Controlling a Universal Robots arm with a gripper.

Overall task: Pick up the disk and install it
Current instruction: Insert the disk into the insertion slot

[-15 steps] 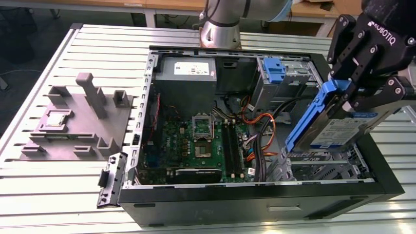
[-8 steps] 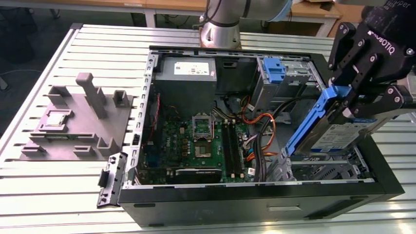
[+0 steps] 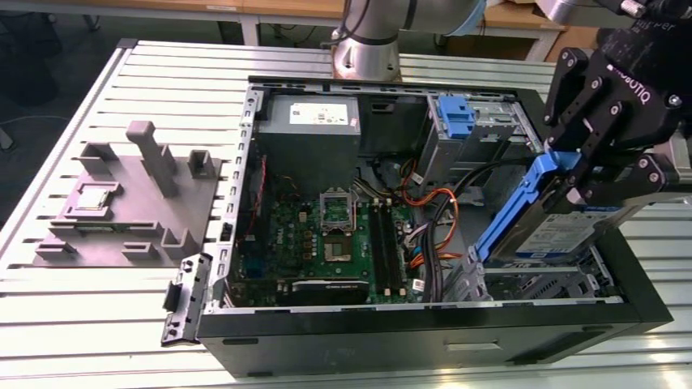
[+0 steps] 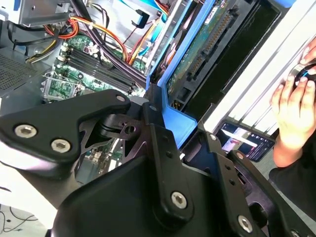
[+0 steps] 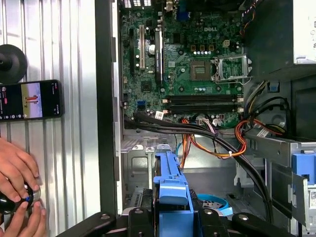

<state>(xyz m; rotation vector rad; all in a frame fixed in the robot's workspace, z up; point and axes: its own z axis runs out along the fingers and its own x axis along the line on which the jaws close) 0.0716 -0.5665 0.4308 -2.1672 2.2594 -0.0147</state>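
Observation:
The disk [image 3: 557, 235] is a silver drive with a white-and-blue label in a blue plastic carrier frame. It hangs tilted, one end down, over the drive bay [image 3: 540, 285] at the near corner of the open computer case [image 3: 433, 328] on the exterior view's right. My black gripper [image 3: 600, 182] is shut on its upper end. In the second wrist view the gripper [image 4: 185, 143] clamps the blue frame, and the disk [image 4: 202, 44] shows its green circuit board and connector. In the first wrist view the disk [image 5: 170, 190] points into the case.
Inside the case lie the motherboard [image 3: 335, 235], orange and black cables [image 3: 433, 212], a grey power-supply box [image 3: 308, 117] and an upright blue latch [image 3: 456, 113]. A grey fixture [image 3: 130, 203] sits on the slatted table. A person's hands [image 5: 17, 173] and a phone [image 5: 29, 100] are beside the case.

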